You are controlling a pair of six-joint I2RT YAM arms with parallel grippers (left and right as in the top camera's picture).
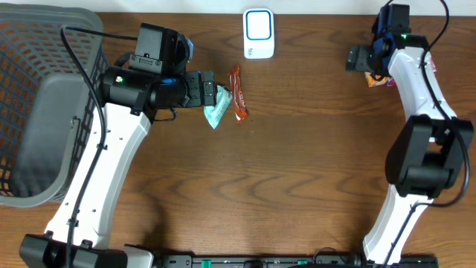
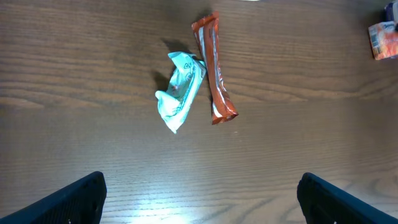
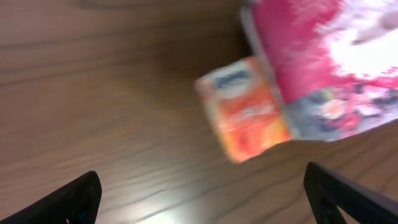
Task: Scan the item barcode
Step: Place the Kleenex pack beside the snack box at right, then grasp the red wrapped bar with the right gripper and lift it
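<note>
Left end effector [image 2: 200,183] spread, orange bar [image 2: 214,71] near-to-far

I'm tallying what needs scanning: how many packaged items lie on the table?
4. A teal packet and an orange-red bar lie side by side before the left gripper; an orange pack lies beside a pink pack before the right gripper. More may be hidden.

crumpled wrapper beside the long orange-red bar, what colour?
The crumpled wrapper is pale teal with white patches; the left wrist view shows it best.
</note>
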